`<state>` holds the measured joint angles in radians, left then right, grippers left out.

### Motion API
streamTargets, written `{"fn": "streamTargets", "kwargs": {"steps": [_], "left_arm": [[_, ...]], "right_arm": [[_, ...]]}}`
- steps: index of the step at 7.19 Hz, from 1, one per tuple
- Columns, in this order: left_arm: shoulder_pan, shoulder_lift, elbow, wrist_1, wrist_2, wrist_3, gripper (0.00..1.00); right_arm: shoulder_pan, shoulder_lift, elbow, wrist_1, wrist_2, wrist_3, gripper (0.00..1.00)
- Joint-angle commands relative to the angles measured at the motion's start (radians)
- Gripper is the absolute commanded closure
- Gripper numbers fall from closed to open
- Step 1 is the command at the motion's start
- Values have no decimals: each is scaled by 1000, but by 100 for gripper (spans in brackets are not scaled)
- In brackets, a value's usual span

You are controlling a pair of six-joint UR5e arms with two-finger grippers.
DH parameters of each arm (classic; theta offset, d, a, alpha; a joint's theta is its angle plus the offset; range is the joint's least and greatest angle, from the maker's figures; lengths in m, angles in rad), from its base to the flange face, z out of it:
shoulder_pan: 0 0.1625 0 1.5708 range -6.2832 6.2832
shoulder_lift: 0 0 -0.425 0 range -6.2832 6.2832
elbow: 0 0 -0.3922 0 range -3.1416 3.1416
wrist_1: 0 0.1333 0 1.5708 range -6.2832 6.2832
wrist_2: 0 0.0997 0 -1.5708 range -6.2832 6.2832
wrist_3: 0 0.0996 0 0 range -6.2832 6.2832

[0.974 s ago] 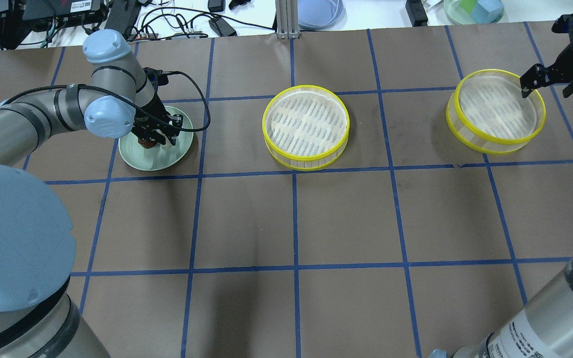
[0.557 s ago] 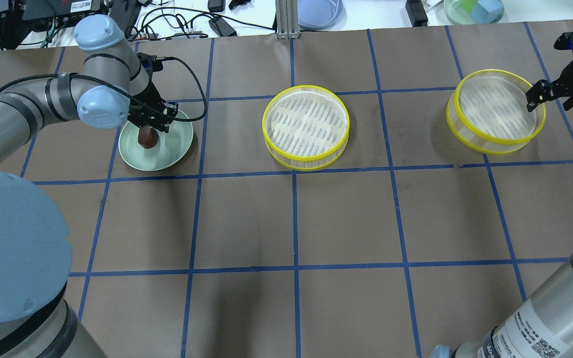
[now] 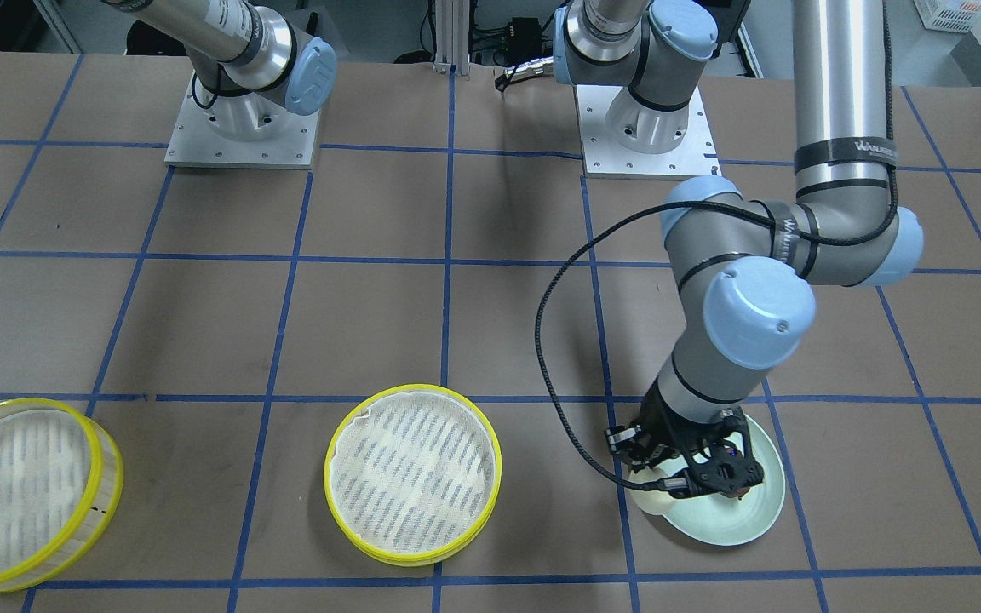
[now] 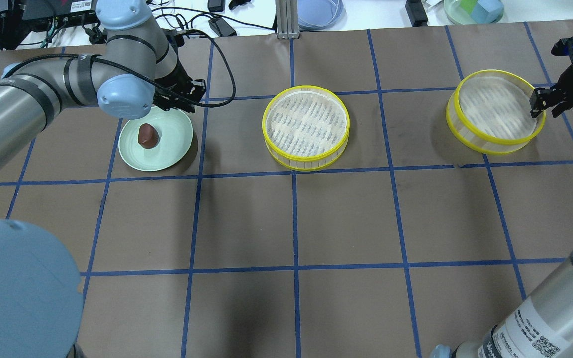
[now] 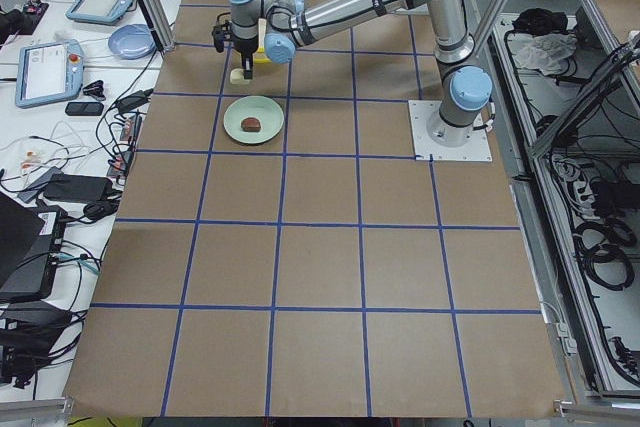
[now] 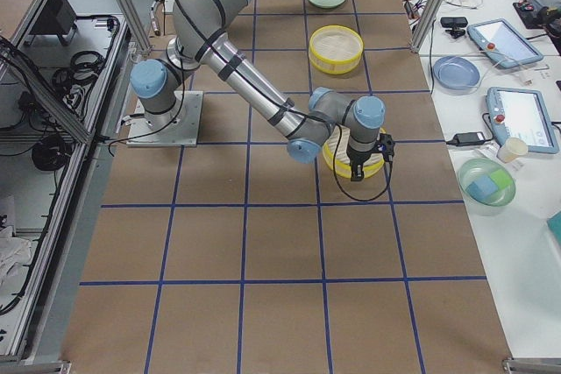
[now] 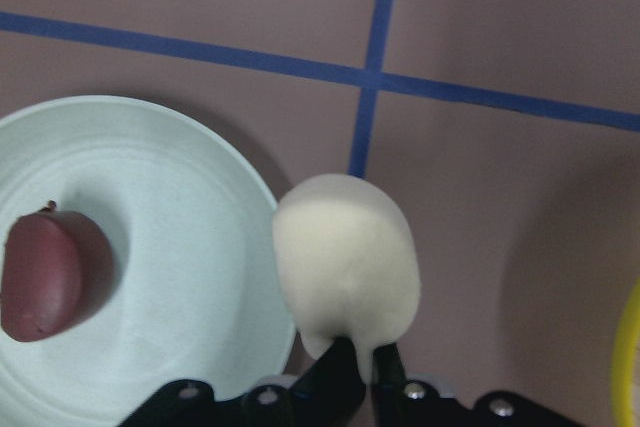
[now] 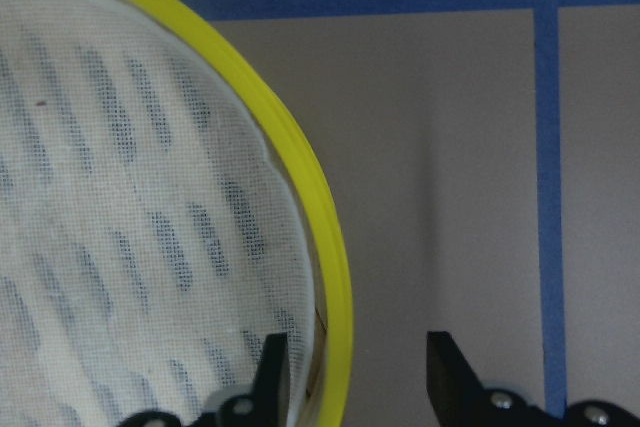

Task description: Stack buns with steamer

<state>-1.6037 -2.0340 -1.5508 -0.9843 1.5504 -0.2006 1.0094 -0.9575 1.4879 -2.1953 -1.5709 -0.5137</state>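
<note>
Left tool pinched tight, right tool spread apart.

No text can be read with certainty. The left arm has a black band with pale lettering, too blurred to read. The right arm carries a white label with small print and a square code, both illegible.

The brown table, gridded with blue tape, carries the middle steamer tier. A second tier sits well apart on its robot-right side, and a pale green plate on its robot-left side.
</note>
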Motion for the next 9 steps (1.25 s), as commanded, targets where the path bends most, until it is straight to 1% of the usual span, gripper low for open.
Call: {"fn": "streamTargets", "kwargs": {"steps": [1,2,3,5,6,7,8,9], "left_arm": [[-134,5,32,13,-16,-97,100],[-183,-11,31,51,-83,-158,100],[-214,-26,26,87,-93,-175,100],[-237,-70,17,82,-142,-175,100],[-242,-89,8,87,-142,-177,100],[-242,-94,6,82,-142,-178,79],[-242,-97,6,78,-142,-189,41],[-242,-97,8,82,-141,-191,1]], "right_arm": [[0,0,0,0,5,4,88],[0,-1,0,2,8,15,93],[0,0,2,3,8,15,100],[0,-24,0,9,8,21,100],[9,-71,2,34,5,58,100],[29,-111,3,87,0,123,100],[81,-147,8,86,-18,135,100],[128,-161,12,86,-20,141,100]]}}
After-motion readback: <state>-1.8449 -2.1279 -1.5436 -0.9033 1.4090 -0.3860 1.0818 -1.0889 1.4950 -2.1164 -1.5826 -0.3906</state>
